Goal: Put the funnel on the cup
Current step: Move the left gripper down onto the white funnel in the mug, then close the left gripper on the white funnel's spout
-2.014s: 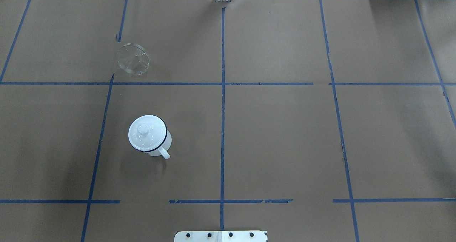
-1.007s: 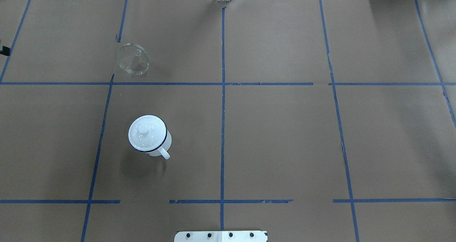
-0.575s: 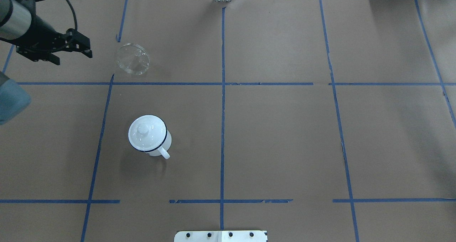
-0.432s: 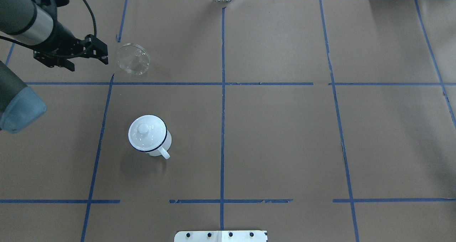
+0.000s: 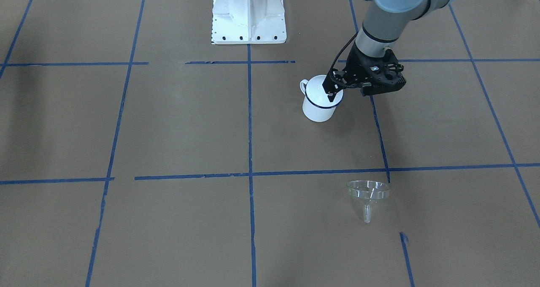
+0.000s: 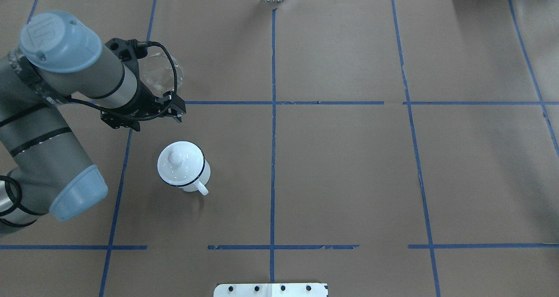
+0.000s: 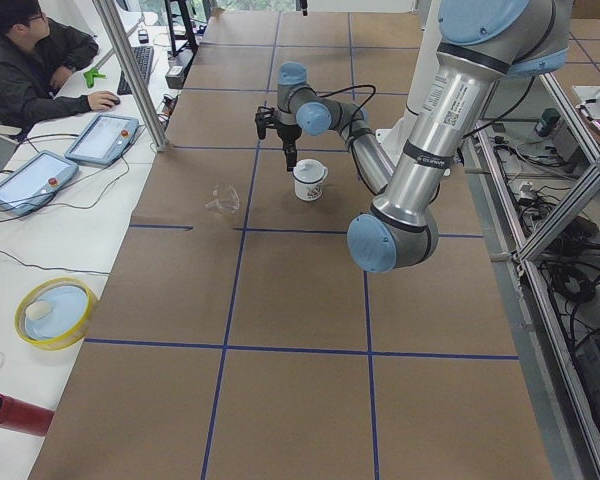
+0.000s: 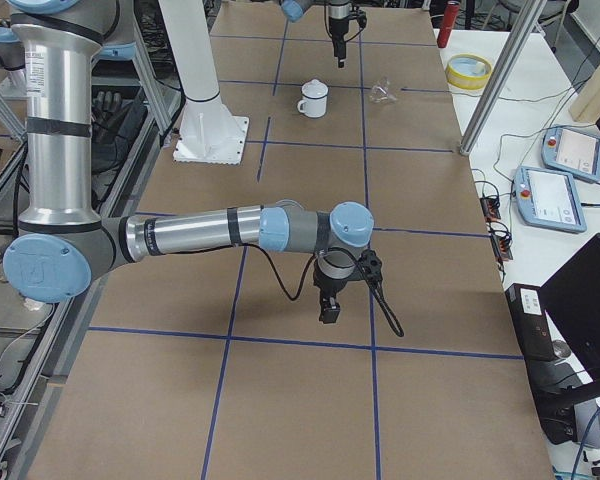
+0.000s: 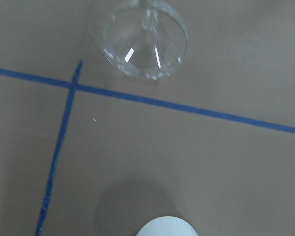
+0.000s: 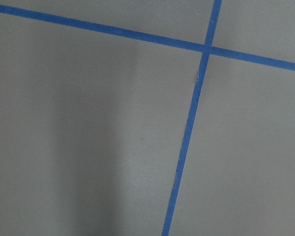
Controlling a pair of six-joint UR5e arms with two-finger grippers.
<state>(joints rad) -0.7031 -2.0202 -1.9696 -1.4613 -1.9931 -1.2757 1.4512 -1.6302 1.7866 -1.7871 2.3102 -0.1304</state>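
**Front-facing view:** the left gripper [image 5: 333, 93] hangs raised over the table [image 5: 168, 122]. Its fingers point down and are seen edge-on, so their opening cannot be told, and nothing is carried. The cup [image 5: 317, 109] overlaps the tips in this view. The funnel [image 5: 368, 192] lies well beyond them, on the side away from the robot's base. **Overhead view:** the gripper sits between the two. The funnel [image 6: 161, 76] is on its far side, partly behind the left arm [image 6: 74, 70]. The cup is on its near side, closed by a white knobbed lid [image 6: 177, 159]. **Left-end view:** the funnel rests tilted on rim and spout, touching nothing else. **Right-end view:** the right gripper [image 8: 330, 308] hangs over the table far from the cup and funnel (its opening is not judged from here), so the left arm is much the nearer to them. **Left wrist view:** the funnel's wide mouth faces the tool. Its long axis runs straight away, spout at the far end, just past a blue tape line [image 9: 187, 105]. The lid's edge shows at the bottom. **Right wrist view:** table and tape lines. **Judgement:** the lid must probably come off before the funnel can seat in the cup.
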